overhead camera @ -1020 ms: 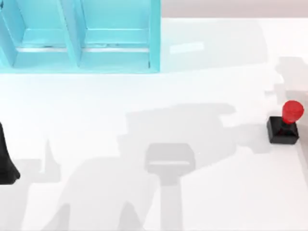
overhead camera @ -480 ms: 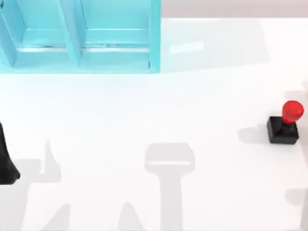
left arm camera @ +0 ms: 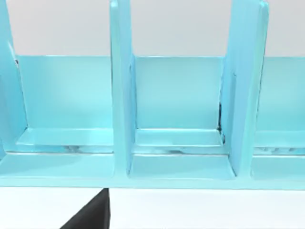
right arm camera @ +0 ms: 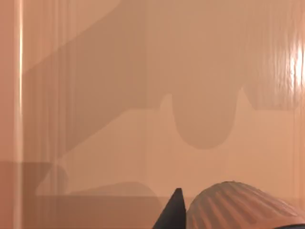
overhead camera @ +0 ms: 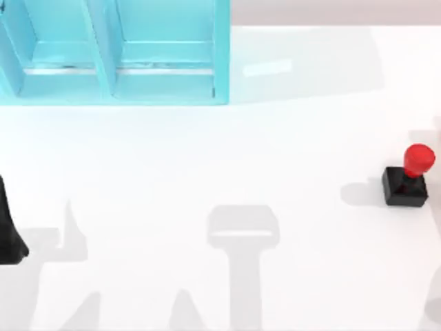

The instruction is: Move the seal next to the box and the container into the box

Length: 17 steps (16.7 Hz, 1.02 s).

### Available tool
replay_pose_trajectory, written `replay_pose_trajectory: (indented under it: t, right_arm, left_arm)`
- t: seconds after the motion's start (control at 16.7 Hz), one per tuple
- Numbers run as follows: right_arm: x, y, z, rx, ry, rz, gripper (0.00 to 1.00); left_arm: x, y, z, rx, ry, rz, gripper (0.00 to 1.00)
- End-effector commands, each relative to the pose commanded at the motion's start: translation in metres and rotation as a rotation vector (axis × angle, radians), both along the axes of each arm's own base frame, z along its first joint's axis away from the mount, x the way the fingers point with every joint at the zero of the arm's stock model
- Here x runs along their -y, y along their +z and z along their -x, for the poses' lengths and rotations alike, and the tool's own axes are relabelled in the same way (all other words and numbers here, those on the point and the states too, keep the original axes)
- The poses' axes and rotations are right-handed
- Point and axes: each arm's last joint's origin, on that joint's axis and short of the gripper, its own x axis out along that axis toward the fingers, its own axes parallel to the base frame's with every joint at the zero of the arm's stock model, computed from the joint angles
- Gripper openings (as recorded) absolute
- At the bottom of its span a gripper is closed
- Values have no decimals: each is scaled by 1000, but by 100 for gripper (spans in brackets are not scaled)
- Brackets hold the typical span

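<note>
The seal (overhead camera: 406,181), a black square block with a glossy red knob, stands upright near the table's right edge, far from the turquoise box (overhead camera: 222,52) at the back left. A ribbed brownish-copper rounded surface, seemingly the container (right arm camera: 238,206), sits right beside a dark part of my right gripper (right arm camera: 174,212); I cannot tell whether it is held. My left arm (overhead camera: 8,231) is parked at the table's left edge. Its wrist view faces the box (left arm camera: 121,95), with a dark piece of my left gripper (left arm camera: 91,217) low in that picture.
The box has tall dividers (left arm camera: 245,86) forming several open compartments. Behind the container in the right wrist view is a plain brownish surface crossed by shadows. The white table (overhead camera: 227,152) stretches between the box and the seal.
The broad arm shadow that lay over the table's middle and right a second ago is gone. A small shadow at the lower right has slid further down. The seal and left arm have not moved.
</note>
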Motion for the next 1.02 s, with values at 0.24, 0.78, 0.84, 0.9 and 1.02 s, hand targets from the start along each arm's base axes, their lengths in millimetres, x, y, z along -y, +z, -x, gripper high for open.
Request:
replay_pose_trajectory:
  t: [0.24, 0.78, 0.84, 0.9, 1.02]
  right_arm:
    - [4, 5, -4, 43, 3, 22, 0]
    - [11, -27, -28, 152, 31, 86, 0]
    - [8, -38, -26, 115, 24, 64, 0]
    - [4, -47, -22, 77, 15, 42, 0]
    - [0, -61, -16, 13, 2, 8, 0]
  left_arm:
    - [0, 0, 0, 0, 0, 0, 100]
    - [0, 0, 0, 0, 0, 0, 100]
    - [0, 0, 0, 0, 0, 0, 100]
    - [0, 0, 0, 0, 0, 0, 100]
    - [0, 0, 0, 0, 0, 0, 100]
